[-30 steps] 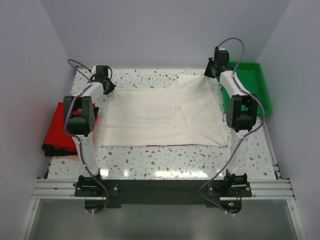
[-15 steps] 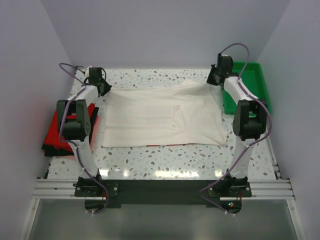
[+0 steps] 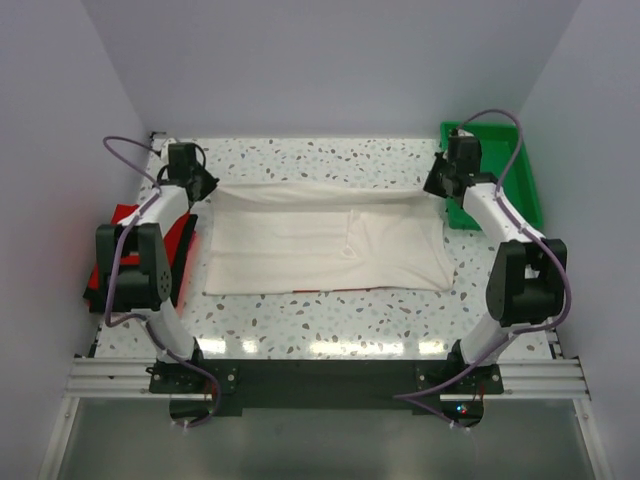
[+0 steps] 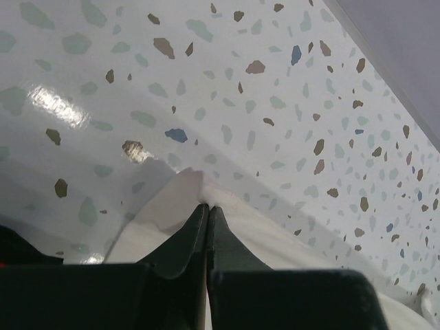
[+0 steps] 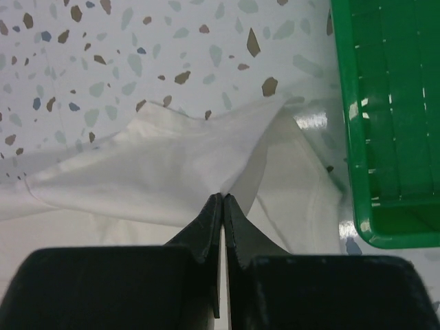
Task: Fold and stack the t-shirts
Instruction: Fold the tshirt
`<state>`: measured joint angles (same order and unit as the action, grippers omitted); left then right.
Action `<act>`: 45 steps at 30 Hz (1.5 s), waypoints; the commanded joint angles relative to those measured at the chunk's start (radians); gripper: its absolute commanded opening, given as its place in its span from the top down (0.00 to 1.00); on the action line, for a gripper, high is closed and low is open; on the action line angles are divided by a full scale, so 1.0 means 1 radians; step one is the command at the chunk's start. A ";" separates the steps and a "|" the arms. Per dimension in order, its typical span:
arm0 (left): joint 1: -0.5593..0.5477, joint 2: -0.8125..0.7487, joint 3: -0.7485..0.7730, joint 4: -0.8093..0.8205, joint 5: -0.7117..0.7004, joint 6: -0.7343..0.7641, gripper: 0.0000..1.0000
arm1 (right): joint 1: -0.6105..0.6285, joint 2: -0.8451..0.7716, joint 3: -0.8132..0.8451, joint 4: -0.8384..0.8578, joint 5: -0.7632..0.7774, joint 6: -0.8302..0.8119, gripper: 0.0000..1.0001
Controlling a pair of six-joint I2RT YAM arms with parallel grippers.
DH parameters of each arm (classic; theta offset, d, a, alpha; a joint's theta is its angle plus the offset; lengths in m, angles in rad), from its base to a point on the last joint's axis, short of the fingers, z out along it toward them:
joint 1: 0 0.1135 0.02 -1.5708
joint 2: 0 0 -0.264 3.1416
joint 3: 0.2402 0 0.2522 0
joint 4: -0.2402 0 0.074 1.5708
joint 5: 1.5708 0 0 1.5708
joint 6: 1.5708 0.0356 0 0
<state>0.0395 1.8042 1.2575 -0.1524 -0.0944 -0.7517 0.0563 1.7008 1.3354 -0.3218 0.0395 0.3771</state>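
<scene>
While both are clamping tight on cloth, left gripper and right gripper are each holding a far corner of the cream-white t-shirt, which is spreading between and nearward of them; green tray sitting just right of right gripper; red t-shirt, seemingly folded, lying left of left gripper.

1. Our left arm reaches forward along the left side, its elbow bent up above the base.
2. Our left gripper points inward, pinched tight on a corner of the shirt.
3. Our right arm mirrors it on the right.
4. Our right gripper is clamped together on the shirt's far edge.
</scene>
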 commanded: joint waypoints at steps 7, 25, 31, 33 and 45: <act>0.013 -0.146 -0.145 -0.030 -0.039 -0.051 1.00 | -0.007 -0.181 -0.197 -0.003 0.030 0.060 1.00; 0.013 -0.276 -0.302 -0.128 -0.090 -0.124 1.00 | -0.009 -0.346 -0.398 -0.042 0.022 0.077 1.00; 0.013 -0.328 -0.382 -0.137 -0.113 -0.159 1.00 | -0.007 -0.357 -0.469 -0.039 0.019 0.086 1.00; 0.013 -0.345 -0.406 -0.136 -0.114 -0.172 0.96 | -0.007 -0.351 -0.492 -0.042 -0.004 0.091 1.00; -0.009 -0.435 -0.399 -0.119 -0.005 -0.123 0.35 | -0.004 -0.405 -0.427 -0.097 -0.012 0.089 0.37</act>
<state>0.0425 1.3552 0.8013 -0.2928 -0.1337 -0.9009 0.0521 1.3132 0.8352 -0.4198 0.0322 0.4709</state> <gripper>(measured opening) 0.647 0.618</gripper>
